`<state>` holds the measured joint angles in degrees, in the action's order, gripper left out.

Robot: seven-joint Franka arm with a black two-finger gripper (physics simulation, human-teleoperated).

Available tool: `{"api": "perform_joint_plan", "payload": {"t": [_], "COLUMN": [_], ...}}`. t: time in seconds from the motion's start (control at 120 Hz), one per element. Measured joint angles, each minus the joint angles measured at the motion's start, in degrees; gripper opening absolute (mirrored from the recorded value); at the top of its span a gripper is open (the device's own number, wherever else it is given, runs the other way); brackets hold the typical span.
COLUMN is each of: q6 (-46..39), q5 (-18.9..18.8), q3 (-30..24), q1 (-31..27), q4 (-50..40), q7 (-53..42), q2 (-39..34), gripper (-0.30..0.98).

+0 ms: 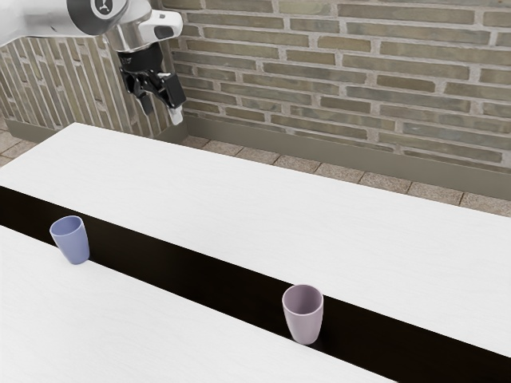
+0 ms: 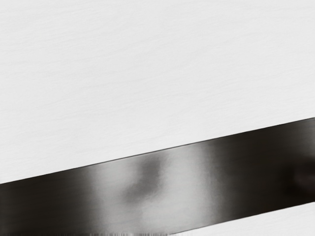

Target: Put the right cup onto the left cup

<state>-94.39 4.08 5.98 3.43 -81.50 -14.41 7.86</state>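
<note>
"Where are the cups?"

"Exterior view: tapered blue cup (image 1: pixel 72 242) upright at left, tapered mauve cup (image 1: pixel 303 317) upright at right, along a glossy black stripe (image 1: pixel 200 270). The black two-finger gripper (image 1: pixel 162 115) hangs well apart, empty, fingers spread."

"Risks?"

"Mixed-up viewpoints could select the wrong cup; off-centre release could topple both."

Below the parted jaws of the gripper (image 1: pixel 161 112), air leads down to the white table (image 1: pixel 239 199). Lower than the jaws and well apart from them, the blue cup (image 1: pixel 74 244) and pink cup (image 1: pixel 304 321) stand in the way, with a wide passage between them above the dark strip (image 1: pixel 200 277).
</note>
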Motion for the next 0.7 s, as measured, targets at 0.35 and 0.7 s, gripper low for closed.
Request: {"api": "perform_joint_plan", "payload": {"t": [0.35,0.7], "q6": [0.1,-8.5], "q5": [0.5,-2.1], "q3": [-1.7,-13.7], "q1": [-0.5,0.3], "q4": [-2.0,-16.3], "q7": [0.1,1.0], "q2": [-0.1,-1.9], "gripper": [0.69,0.69]}}
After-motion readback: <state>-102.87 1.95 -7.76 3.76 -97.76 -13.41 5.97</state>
